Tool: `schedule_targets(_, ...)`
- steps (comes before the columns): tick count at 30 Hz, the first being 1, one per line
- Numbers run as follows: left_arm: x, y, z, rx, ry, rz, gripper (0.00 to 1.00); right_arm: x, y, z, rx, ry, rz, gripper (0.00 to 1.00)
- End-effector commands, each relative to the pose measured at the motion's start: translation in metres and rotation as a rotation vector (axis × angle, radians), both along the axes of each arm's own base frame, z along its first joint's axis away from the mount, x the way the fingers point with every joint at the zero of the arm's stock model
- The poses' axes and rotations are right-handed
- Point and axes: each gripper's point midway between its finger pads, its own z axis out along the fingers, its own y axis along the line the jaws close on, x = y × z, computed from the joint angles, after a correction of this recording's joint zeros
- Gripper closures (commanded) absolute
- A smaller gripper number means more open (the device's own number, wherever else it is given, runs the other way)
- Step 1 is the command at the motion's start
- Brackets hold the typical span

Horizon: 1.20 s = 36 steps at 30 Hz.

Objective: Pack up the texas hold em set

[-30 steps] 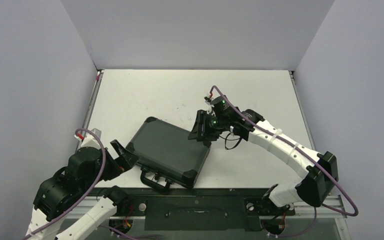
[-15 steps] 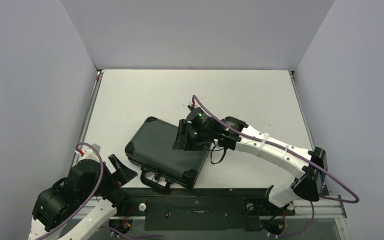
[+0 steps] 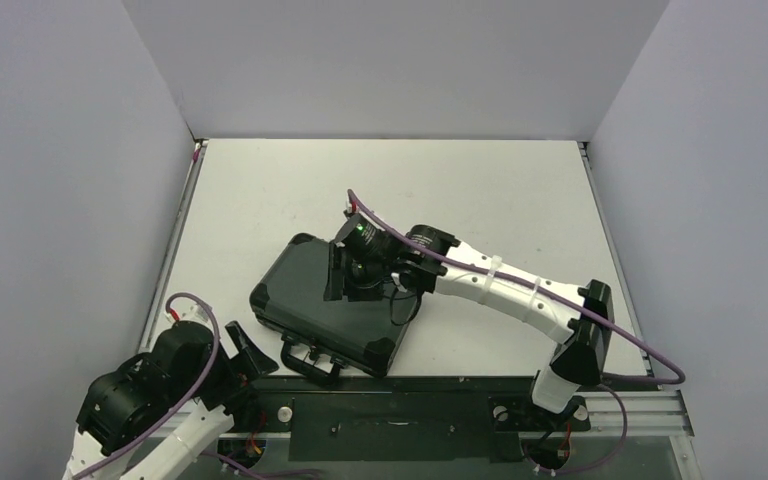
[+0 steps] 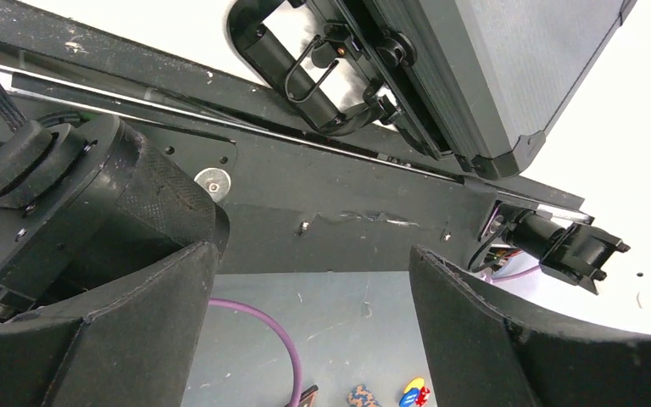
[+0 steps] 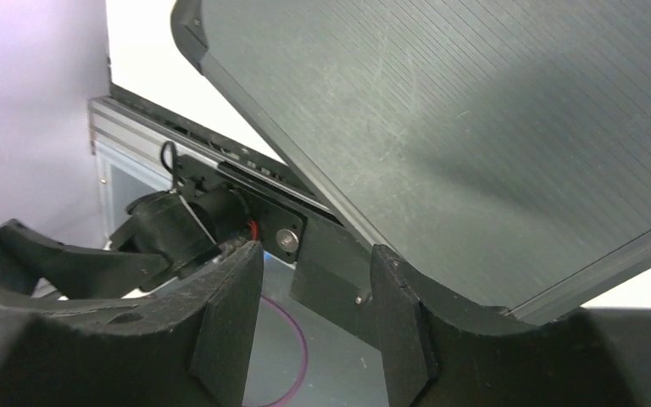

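The black hard case (image 3: 332,308) lies shut on the white table, handle (image 3: 310,362) and latches toward the near edge. My right gripper (image 3: 336,279) is open and empty well above the middle of the lid. In the right wrist view the ribbed lid (image 5: 475,127) shows beyond its fingers at upper right. My left gripper (image 3: 249,346) is open and empty, off the case's near-left corner. The left wrist view shows the handle (image 4: 292,66) and the case's corner (image 4: 500,76) above its gripper (image 4: 314,326). The pink card box, chip rolls and triangle are not in view.
A black metal rail (image 3: 390,408) runs along the table's near edge under the case handle. Grey walls close in the left, back and right. Bare white table (image 3: 480,180) lies behind and right of the case. Small coloured bits (image 4: 411,395) lie on the floor below.
My right gripper has moved left from the case's far-right edge to above the lid. My left arm has drawn back toward the near edge, away from the case.
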Motion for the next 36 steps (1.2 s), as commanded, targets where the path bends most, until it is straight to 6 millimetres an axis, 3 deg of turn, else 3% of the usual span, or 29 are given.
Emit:
schedule_targets(1, 0.008, 0.000, 0.004, 0.017, 0.007, 0.038, 0.19, 0.002, 0.005, -0.008, -0.029, 0.024, 0.073, 0.54)
schedule_targets(3, 0.009, -0.001, -0.007, 0.028, 0.046, 0.058, 0.22, -0.001, 0.007, -0.009, -0.042, 0.029, 0.115, 0.55)
schedule_targets(12, 0.020, -0.002, -0.008, 0.049, 0.082, 0.128, 0.35, -0.010, 0.007, -0.013, -0.036, 0.052, 0.212, 0.56)
schedule_targets(18, 0.032, -0.018, -0.035, 0.024, 0.088, 0.101, 0.40, 0.004, 0.004, -0.030, -0.065, 0.061, 0.211, 0.57)
schedule_targets(24, 0.044, -0.029, -0.053, 0.007, 0.056, 0.058, 0.46, 0.014, 0.004, -0.032, -0.060, 0.034, 0.213, 0.58)
schedule_targets(36, 0.041, -0.039, -0.093, -0.003, 0.100, 0.007, 0.58, 0.020, 0.026, -0.053, -0.012, 0.070, 0.189, 0.62)
